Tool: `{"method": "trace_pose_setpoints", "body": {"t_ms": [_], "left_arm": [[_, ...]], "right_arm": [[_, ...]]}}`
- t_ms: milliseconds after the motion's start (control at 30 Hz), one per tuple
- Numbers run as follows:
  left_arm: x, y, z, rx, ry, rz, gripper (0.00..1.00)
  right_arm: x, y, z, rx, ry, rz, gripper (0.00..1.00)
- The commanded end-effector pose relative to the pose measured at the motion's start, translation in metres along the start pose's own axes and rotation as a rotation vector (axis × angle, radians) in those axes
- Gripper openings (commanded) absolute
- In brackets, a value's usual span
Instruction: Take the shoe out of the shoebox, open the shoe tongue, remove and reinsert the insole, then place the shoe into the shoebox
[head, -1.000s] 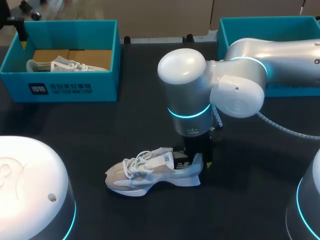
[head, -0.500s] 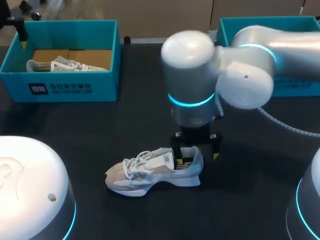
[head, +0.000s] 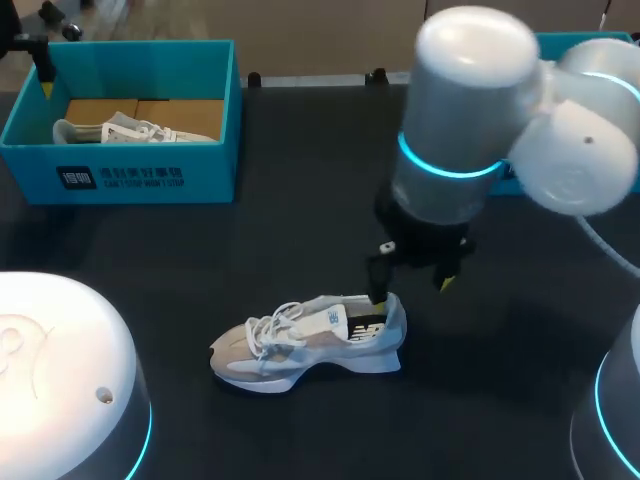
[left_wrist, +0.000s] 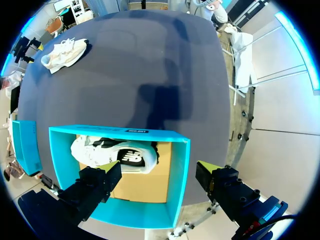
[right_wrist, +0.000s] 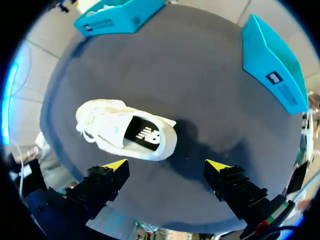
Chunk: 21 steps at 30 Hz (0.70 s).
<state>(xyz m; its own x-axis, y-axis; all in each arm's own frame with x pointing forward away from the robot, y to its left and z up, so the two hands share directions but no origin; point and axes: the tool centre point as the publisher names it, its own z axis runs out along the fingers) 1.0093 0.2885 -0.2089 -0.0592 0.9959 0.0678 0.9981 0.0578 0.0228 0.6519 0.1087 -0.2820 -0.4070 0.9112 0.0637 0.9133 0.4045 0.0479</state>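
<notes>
On the table (head: 300, 230), the shoe (head: 310, 340) stood upright, well apart from both boxes and every edge. The left box (head: 150, 175) held a second shoe (head: 130, 130), with the left gripper (left_wrist: 156, 170) open above it. The right box (right_wrist: 272, 60) sat far off. The right gripper (head: 411, 290) hung open just above the shoe's heel.

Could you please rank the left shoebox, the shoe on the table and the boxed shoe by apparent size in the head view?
1. left shoebox
2. shoe on the table
3. boxed shoe: farther off and partly hidden, so really perhaps equal.
</notes>
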Motion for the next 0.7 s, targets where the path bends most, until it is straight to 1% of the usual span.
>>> {"method": "trace_pose_setpoints", "body": {"t_ms": [33,200,233,300,367,433,500,533,567,600,633,700], "left_arm": [[0.000,-0.002,0.000,-0.003,0.002,0.001,1.00],[0.000,-0.002,0.000,-0.003,0.002,0.001,1.00],[0.000,-0.002,0.000,-0.003,0.002,0.001,1.00],[0.000,-0.002,0.000,-0.003,0.002,0.001,1.00],[0.000,-0.002,0.000,-0.003,0.002,0.001,1.00],[0.000,-0.002,0.000,-0.003,0.002,0.001,1.00],[0.000,-0.002,0.000,-0.003,0.002,0.001,1.00],[0.000,-0.002,0.000,-0.003,0.002,0.001,1.00],[0.000,-0.002,0.000,-0.003,0.002,0.001,1.00],[0.000,-0.002,0.000,-0.003,0.002,0.001,1.00],[0.000,-0.002,0.000,-0.003,0.002,0.001,1.00],[0.000,-0.002,0.000,-0.003,0.002,0.001,1.00]], "right_arm": [[-0.027,-0.013,-0.002,-0.103,0.352,-0.103,1.00],[-0.027,-0.013,-0.002,-0.103,0.352,-0.103,1.00],[-0.029,-0.012,0.005,-0.120,0.387,-0.101,1.00],[-0.039,-0.014,0.009,-0.233,0.442,-0.118,1.00],[-0.053,-0.016,0.007,-0.342,0.533,-0.167,1.00],[-0.067,-0.017,0.004,-0.408,0.573,-0.213,1.00],[-0.081,-0.018,0.002,-0.513,0.634,-0.298,1.00],[-0.086,-0.019,0.001,-0.593,0.697,-0.378,1.00],[-0.091,-0.021,0.001,-0.663,0.811,-0.465,1.00],[-0.093,-0.025,0.001,-0.701,0.950,-0.611,1.00],[-0.094,-0.031,0.003,-0.713,1.049,-0.776,1.00],[-0.094,-0.031,0.003,-0.713,1.049,-0.776,1.00]]}}
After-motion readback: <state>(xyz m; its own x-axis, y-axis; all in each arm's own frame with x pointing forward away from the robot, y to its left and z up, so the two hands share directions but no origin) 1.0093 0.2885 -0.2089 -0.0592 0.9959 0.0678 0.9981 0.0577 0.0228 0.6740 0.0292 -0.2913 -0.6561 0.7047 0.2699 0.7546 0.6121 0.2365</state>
